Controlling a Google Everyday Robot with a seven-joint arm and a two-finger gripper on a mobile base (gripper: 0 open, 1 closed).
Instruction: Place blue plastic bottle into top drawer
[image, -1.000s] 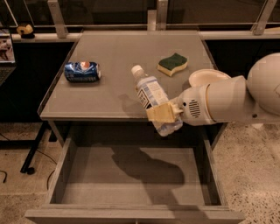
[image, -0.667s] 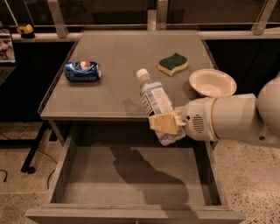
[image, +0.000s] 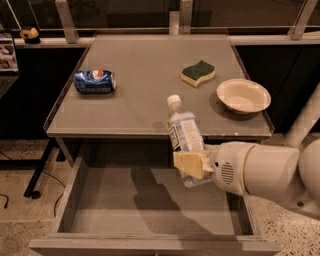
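The pincer, with tan finger pads on a bulky white arm entering from the right, is clamped on the lower body of the small clear plastic bottle with white cap and pale blue-and-white label. The bottle is carried in the air, tilted, with its cap up and away from the arm and its base showing below the pad. In the camera view its upper part overlaps the front edge of the grey surface; its lower part and the pincer hang over the right half of the wide shallow grey drawer.

The drawer is pulled out beneath the surface. Its flat bottom carries a dark shadow below and to the left of the bottle. The bottle touches neither the drawer nor the surface.

On the surface:
- A dark blue soda can lies on its side near the left edge.
- A green-and-yellow sponge lies right of centre.
- A round cream bowl stands upright just beside the sponge, near the right edge.
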